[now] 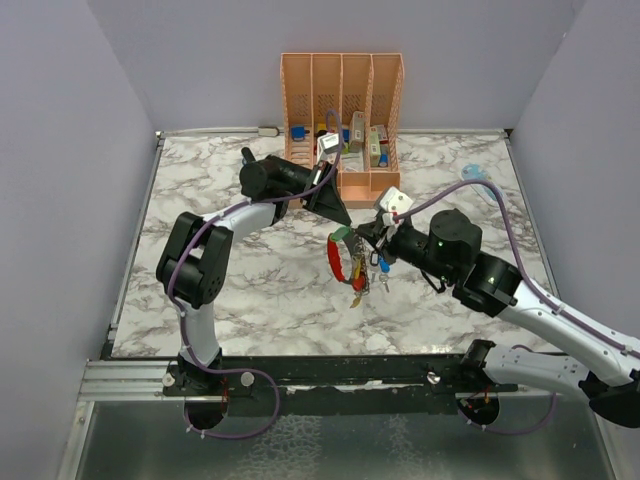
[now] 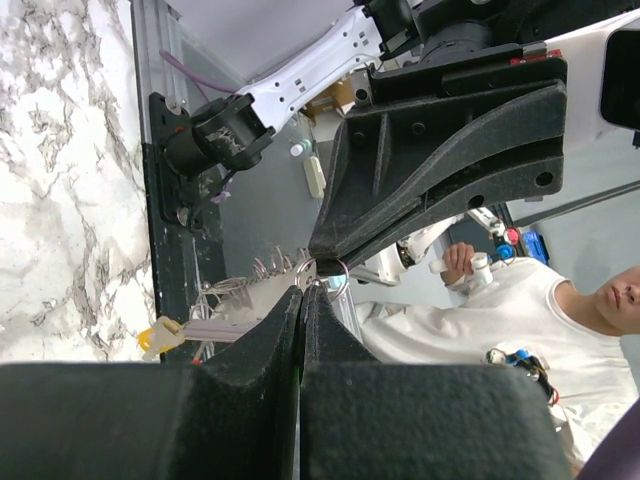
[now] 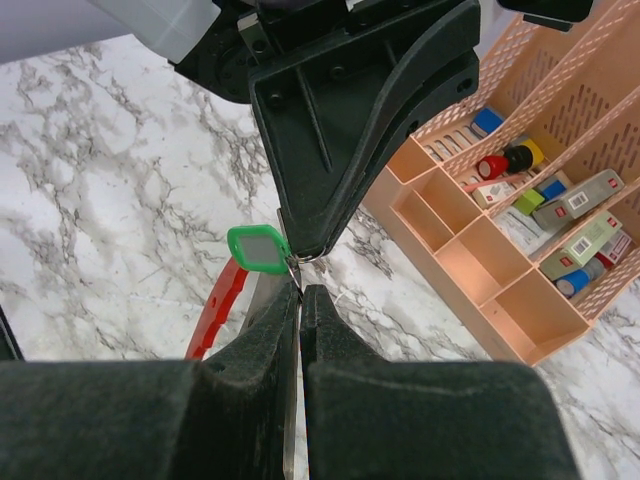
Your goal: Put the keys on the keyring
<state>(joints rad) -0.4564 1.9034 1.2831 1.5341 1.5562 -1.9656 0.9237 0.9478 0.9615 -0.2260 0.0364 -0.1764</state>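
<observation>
**Both pairs of fingers pinched shut at the ring, bunch hanging below**

Top view: the black left fingers (image 1: 328, 198) and the black right fingers (image 1: 375, 235) meet tip to tip above the white marbled surface (image 1: 250, 290). The red curved clip-like keyring (image 1: 338, 262) hangs just below that meeting point. The small metal keys with coloured heads (image 1: 360, 287) dangle under the right fingers. The tips are very crowded, so a slight pull apart by either arm could drag the bunch out of a grip and drop it.

Left wrist view: the left fingers (image 2: 250, 400) are pressed flat together with no gap. A flat grey strip (image 2: 240, 328) ending in a yellow head (image 2: 160, 336) runs up to their seam. I cannot tell whether it is clamped there. A thin wire ring (image 2: 330, 270) sits right at their tips, against the point of the right fingers (image 2: 450, 150). A ring this thin may twist or slip sideways if squeezed off-centre.

Right wrist view: the right fingers (image 3: 400, 420) are fully closed and seem to pinch a silver key blade (image 3: 272, 300) in their seam. Just ahead of their tips lie a green square tag (image 3: 258, 248) and the wire ring, at the point of the left fingers (image 3: 350, 130). The keyring falls away to their left. A peach slotted organizer (image 3: 470, 300) stands well apart on their right. If the blade is tilted, it could miss the ring's opening.
</observation>
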